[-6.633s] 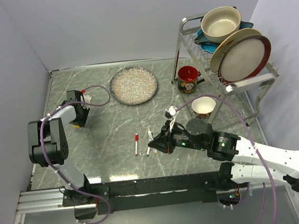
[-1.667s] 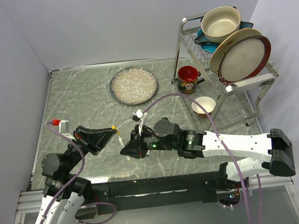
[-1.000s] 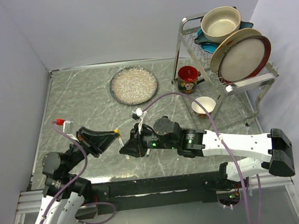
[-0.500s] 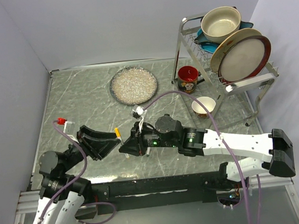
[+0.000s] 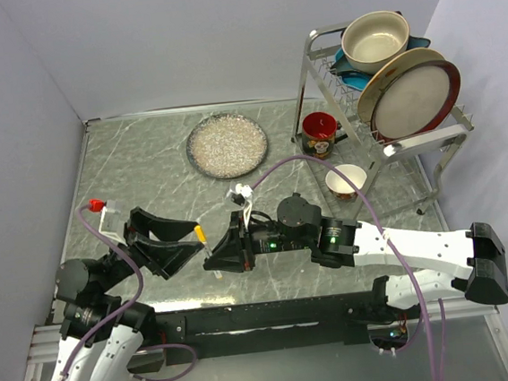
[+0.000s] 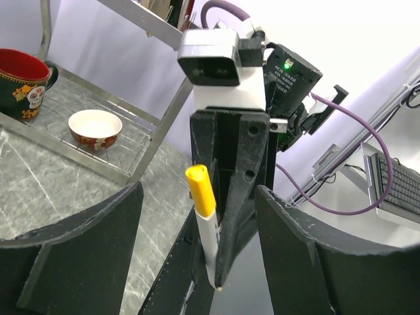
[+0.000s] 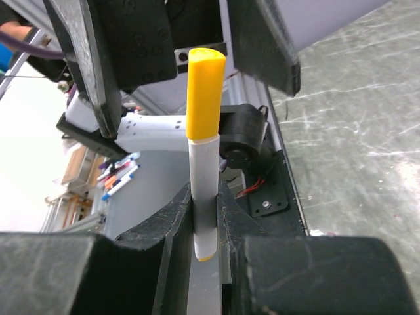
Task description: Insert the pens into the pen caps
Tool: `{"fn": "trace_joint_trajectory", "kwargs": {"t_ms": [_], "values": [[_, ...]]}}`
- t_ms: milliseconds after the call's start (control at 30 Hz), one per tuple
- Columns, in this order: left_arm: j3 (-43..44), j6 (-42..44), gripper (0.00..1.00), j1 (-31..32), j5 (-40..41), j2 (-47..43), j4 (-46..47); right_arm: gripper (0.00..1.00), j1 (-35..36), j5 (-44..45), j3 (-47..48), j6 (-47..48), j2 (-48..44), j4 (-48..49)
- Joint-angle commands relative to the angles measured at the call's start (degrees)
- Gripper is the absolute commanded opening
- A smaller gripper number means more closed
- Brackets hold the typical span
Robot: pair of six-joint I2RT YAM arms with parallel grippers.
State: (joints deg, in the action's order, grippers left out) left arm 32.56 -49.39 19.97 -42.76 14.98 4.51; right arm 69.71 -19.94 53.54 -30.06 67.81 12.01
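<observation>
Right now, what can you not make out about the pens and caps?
Tip of the pen: every view, the yellow cap covers it.
Other pens and caps: none shows on the table; top view, the right arm could hide them.
Red mug: left wrist view, the left edge cuts it.

The left arm (image 5: pixel 77 362) and right arm (image 5: pixel 422 248) are clad in white shells with black joints; purple cables (image 5: pixel 310 160) are looped along both. The left hand (image 6: pixel 198 197) and right hand (image 7: pixel 205 209) are black.
</observation>
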Motion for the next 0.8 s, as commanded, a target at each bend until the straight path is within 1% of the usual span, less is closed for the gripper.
{"fn": "trace_joint_trajectory", "kwargs": {"t_ms": [0,400,533,567,633,733,767], "values": [[1.6,-1.6,0.72,0.1,-1.4,2.2,5.5,0.00,0.3,-2.4,0.2,-0.8,-1.4,2.4],[1.1,-4.2,0.66,0.1,-1.7,3.0,7.4,0.00,0.5,-1.2,1.0,-1.7,0.0,1.8],[0.6,-4.1,0.63,0.1,-1.8,3.6,6.8,0.00,0.5,-1.5,1.2,-1.9,0.5,2.1],[0.5,-4.1,0.60,0.2,-1.9,3.6,6.8,0.00,0.5,-1.7,1.4,-1.9,0.7,2.1],[0.2,-4.5,0.58,0.1,-2.3,4.2,7.4,0.00,0.7,-1.9,1.6,-1.9,1.0,2.0],[-0.8,-5.7,0.45,0.1,-2.6,4.6,8.7,0.00,0.6,-2.1,1.2,-1.9,1.0,2.4],[-1.3,-6.1,0.28,0.1,-3.0,4.6,9.5,0.00,0.7,-2.0,1.2,-2.0,1.2,2.5]]}}
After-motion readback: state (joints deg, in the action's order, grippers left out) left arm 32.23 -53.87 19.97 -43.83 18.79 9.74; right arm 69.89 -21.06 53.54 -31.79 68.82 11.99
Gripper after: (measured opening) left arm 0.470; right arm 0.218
